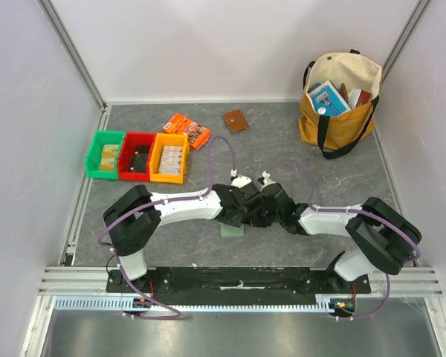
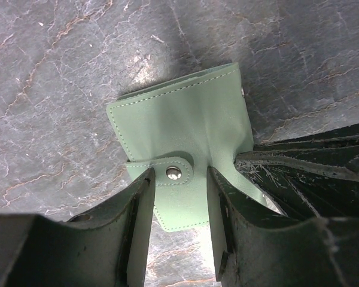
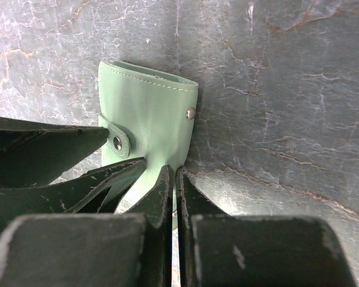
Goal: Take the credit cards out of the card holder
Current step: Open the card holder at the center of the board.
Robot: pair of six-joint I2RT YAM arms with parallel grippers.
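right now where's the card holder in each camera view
top external: card holder is a small pale-green patch just below centre, partly covered.
left wrist: card holder fills the middle of the frame.
right wrist: card holder sits up and left of centre.
shared landmark: its snap tab shows in both wrist views; it is too small to see from the top.

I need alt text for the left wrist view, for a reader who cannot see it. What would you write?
A pale green stitched leather card holder with a snap tab rests on a grey marbled table. The left gripper grips its near end between two dark fingers, and the right gripper pinches its right edge.
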